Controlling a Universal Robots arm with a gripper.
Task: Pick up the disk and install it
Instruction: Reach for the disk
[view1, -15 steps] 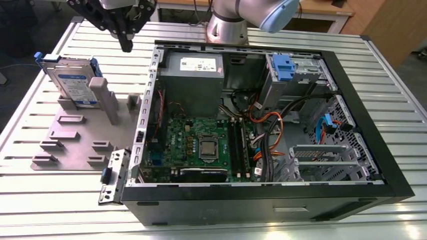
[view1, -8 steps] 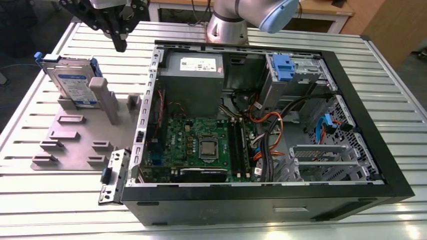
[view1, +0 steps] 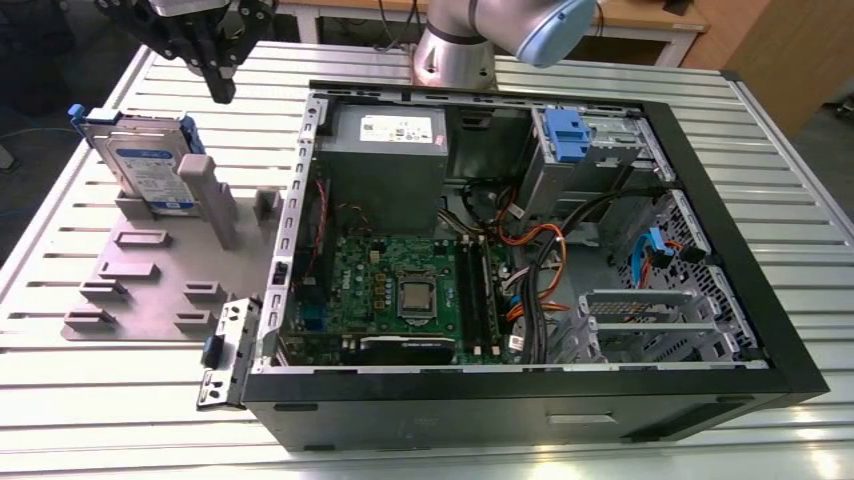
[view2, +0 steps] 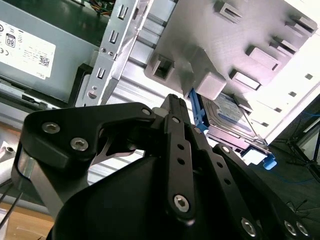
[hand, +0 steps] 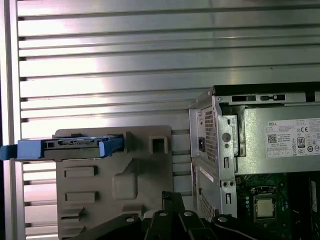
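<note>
gripper (view1: 220, 92): fingers pressed together, empty, hanging over the table
disk (view1: 144, 165): on edge in the grey holder (view1: 147, 285), exterior view's left of the computer case (view1: 787, 385)
gap: disk below the gripper, not touching

An open computer case (view1: 781, 375) lies on the worktop (view1: 107, 400). Just beside it, on the exterior view's left, sits a flat holder (view1: 147, 270) with the disk (view1: 144, 165) standing on edge in its far end. The gripper (view1: 220, 90) hangs above the worktop, beyond the disk and apart from it. Inside the case, a metal box (view1: 387, 150) sits behind the circuit board (view1: 387, 290).
</note>
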